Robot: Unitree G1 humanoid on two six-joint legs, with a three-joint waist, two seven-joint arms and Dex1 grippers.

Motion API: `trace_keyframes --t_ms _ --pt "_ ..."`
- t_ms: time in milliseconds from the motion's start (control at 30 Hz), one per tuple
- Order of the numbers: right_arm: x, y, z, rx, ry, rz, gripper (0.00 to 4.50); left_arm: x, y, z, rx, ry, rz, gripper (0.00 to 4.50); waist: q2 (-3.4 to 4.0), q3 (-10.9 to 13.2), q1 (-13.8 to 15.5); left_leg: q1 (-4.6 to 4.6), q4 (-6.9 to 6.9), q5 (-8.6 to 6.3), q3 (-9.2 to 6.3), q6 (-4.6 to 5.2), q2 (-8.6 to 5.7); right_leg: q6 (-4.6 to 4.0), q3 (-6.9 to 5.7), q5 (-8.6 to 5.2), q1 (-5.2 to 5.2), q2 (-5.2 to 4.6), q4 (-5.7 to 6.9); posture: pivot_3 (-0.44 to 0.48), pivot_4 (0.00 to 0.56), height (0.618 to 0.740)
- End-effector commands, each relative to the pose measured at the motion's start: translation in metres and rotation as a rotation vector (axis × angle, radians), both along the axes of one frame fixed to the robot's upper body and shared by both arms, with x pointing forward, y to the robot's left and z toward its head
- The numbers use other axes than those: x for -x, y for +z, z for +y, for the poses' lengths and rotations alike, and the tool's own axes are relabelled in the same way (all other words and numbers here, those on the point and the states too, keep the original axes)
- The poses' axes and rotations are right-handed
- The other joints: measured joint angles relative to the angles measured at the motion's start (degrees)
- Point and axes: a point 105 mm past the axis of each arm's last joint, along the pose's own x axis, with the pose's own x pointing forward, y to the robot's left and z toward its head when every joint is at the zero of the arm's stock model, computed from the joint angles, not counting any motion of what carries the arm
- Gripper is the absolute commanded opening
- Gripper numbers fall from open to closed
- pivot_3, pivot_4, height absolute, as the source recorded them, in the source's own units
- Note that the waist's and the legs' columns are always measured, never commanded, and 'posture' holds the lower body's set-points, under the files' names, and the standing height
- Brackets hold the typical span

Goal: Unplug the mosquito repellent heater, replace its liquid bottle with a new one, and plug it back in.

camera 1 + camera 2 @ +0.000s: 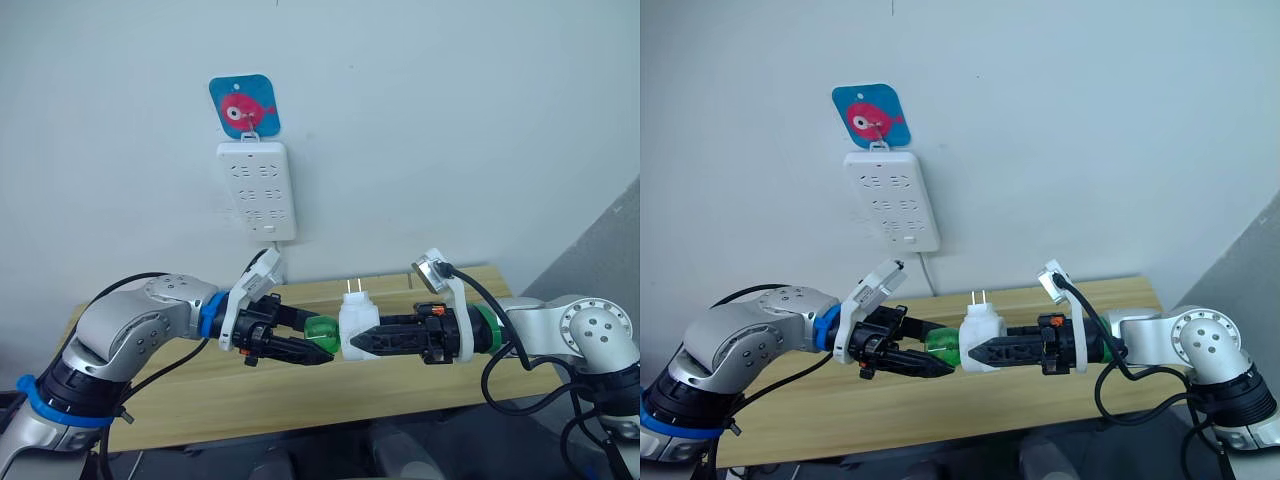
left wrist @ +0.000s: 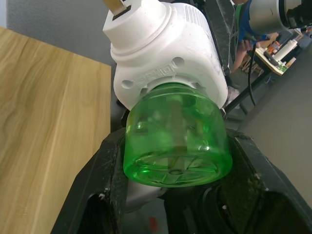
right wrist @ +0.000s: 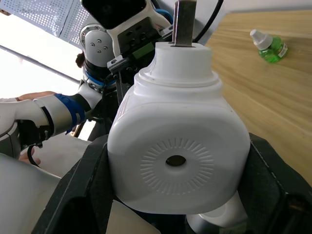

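While hands (image 1: 318, 351) grip, bottle (image 1: 322, 331) neck hidden.

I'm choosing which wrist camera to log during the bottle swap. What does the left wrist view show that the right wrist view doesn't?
Left wrist alone: the green bottle screwed into the heater, gripped by the left pincer. Right wrist alone: the heater's round vent, and a spare bottle standing on the table. Both: the heater, its prongs and the wooden table.
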Motion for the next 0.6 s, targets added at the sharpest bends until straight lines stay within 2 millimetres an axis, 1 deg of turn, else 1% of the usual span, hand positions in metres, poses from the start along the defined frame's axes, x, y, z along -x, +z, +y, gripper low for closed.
trace_keyframes --t_ms 33,100,133,200,233,267,333,367,433,500,600 --pt "-0.003 0.017 -0.005 -0.049 -0.018 -0.055 3.00 -0.008 0.008 0.004 0.021 0.058 -0.048 2.24 0.00 0.0 -0.1 0.00 0.00 0.00 0.00 0.00 0.00 0.00 0.01 0.00 0.00 0.00 0.00 -0.167 0.083 0.740" --pt "-0.004 0.018 -0.005 -0.056 -0.025 -0.047 3.00 -0.007 0.008 0.002 0.028 0.040 -0.138 2.97 0.00 0.0 -0.1 0.00 0.01 0.00 0.01 0.00 0.00 0.00 0.01 0.00 0.00 0.00 0.01 -0.167 0.083 0.740" --pt "-0.004 0.018 -0.005 -0.059 -0.030 -0.042 3.00 -0.007 0.010 0.000 0.041 0.034 -0.176 3.22 0.00 0.0 -0.1 0.01 0.02 0.00 0.01 0.00 0.00 0.00 0.02 0.00 0.01 0.00 0.01 -0.167 0.083 0.740" --pt "-0.006 0.019 -0.007 -0.066 -0.043 -0.029 3.00 -0.005 0.007 -0.003 0.039 0.008 -0.340 3.82 0.00 0.0 0.0 0.01 0.02 0.00 0.03 0.00 -0.01 0.00 0.05 0.00 0.01 0.00 0.01 -0.161 0.083 0.740" --pt "-0.008 0.019 -0.008 -0.068 -0.051 -0.024 3.00 -0.003 0.008 -0.005 0.063 0.000 -0.391 4.14 0.00 0.0 0.0 0.02 0.02 0.00 0.04 0.00 -0.01 -0.01 0.06 0.00 0.01 -0.01 0.00 -0.161 0.083 0.740" --pt "-0.009 0.019 -0.009 -0.069 -0.057 -0.018 3.00 -0.005 0.010 -0.005 0.086 0.022 -0.453 4.18 0.00 0.0 0.1 0.01 0.02 0.00 0.06 0.00 -0.01 -0.01 0.09 0.01 0.01 -0.01 -0.01 -0.163 0.085 0.740" --pt "-0.010 0.020 -0.010 -0.073 -0.070 -0.003 3.00 -0.004 0.006 -0.004 0.085 0.018 -0.562 4.18 0.00 0.0 0.2 0.00 0.02 0.00 0.09 0.00 -0.01 -0.01 0.11 0.01 0.01 -0.02 -0.02 -0.164 0.086 0.740" --pt "-0.011 0.020 -0.012 -0.074 -0.075 0.004 3.00 -0.006 0.004 -0.003 0.080 0.046 -0.611 4.18 0.00 0.0 0.2 0.00 0.02 0.00 0.09 0.00 -0.01 -0.01 0.11 0.01 0.01 -0.02 -0.02 -0.163 0.087 0.740" --pt "-0.012 0.019 -0.014 -0.077 -0.091 0.021 3.00 -0.007 0.004 -0.001 0.102 0.059 -0.770 4.18 0.01 0.0 0.2 0.01 0.01 0.00 0.10 0.00 -0.01 -0.02 0.14 0.01 0.01 -0.02 -0.02 -0.162 0.086 0.740" --pt "-0.014 0.018 -0.015 -0.074 -0.103 0.031 3.00 -0.013 0.006 0.002 0.127 0.119 -0.921 4.18 0.01 0.0 0.4 0.01 0.04 0.00 0.11 0.00 -0.01 -0.02 0.15 0.01 0.02 -0.02 -0.02 -0.162 0.086 0.740" --pt "-0.015 0.017 -0.017 -0.072 -0.113 0.040 3.00 -0.013 0.007 0.003 0.171 0.135 -1.056 4.18 0.01 0.0 0.5 0.01 0.08 0.00 0.16 0.00 -0.02 -0.01 0.20 0.02 0.03 -0.04 -0.01 -0.156 0.087 0.740"
